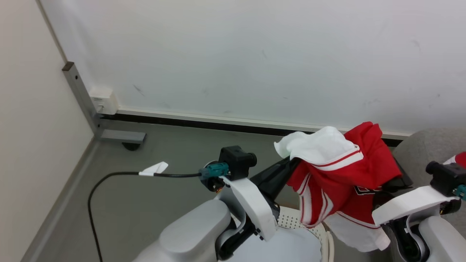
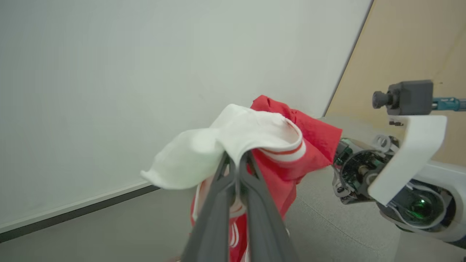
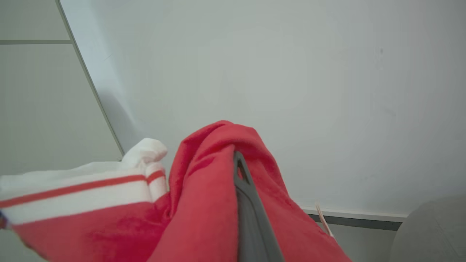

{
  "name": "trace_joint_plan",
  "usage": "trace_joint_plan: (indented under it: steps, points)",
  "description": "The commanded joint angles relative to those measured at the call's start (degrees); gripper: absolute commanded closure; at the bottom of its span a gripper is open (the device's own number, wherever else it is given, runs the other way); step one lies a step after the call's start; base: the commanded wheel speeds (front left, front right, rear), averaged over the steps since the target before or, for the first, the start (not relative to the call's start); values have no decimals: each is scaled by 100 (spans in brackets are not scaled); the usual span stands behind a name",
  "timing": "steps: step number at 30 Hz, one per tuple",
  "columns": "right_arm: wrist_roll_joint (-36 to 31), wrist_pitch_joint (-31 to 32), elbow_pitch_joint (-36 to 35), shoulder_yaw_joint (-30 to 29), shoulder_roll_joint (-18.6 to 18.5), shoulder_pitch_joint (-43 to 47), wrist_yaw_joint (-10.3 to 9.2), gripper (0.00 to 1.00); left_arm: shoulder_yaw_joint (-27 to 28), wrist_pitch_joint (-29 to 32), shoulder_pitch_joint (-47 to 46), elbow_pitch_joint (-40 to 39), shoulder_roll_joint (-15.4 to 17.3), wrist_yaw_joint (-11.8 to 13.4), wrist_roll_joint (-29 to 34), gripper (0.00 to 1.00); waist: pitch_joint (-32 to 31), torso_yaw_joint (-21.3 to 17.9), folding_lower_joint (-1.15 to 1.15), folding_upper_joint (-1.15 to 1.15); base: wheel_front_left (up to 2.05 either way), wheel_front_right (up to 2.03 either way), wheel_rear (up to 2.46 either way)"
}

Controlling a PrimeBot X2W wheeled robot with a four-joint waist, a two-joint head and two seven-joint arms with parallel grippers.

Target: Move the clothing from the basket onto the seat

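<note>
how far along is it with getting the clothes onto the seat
Done: the clothing is lifted up above the basket. In hand: the left gripper pinches its white trim and the right gripper is buried in red cloth. Left: carry it right to the grey seat and let go.

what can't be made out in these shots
- basket: head view, mostly behind the left arm and hanging clothing; contents hidden.
- right end effector: right wrist view, clothing wraps it; grip unclear.
- lettering: head view, folded over, unreadable.
- seat: head view, cut off by the right edge.
</note>
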Motion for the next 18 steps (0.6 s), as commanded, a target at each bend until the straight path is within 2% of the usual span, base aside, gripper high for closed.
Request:
trace_joint_plan:
  steps: [1, 2, 10, 18]
  points:
    - [-98, -17, -138, -123, 7, 139, -11, 100, 7, -1, 115, -85, 15, 9, 52, 23, 34, -122, 0, 0, 0, 0, 0]
    - [-155, -17, -232, -250, -3, 191, -12, 100, 40, -1, 148, -153, 21, 9, 84, 0, 43, -174, 0, 0, 0, 0, 0]
    - [-417, -18, -816, -989, -130, 567, -12, 100, 230, -1, 480, -447, 61, 9, 392, 0, 71, -556, 0, 0, 0, 0, 0]
    - [-668, 59, -1463, -1481, -316, 934, -11, 100, 394, 0, 682, -549, 69, 9, 699, 0, 123, -1213, 0, 0, 0, 0, 0]
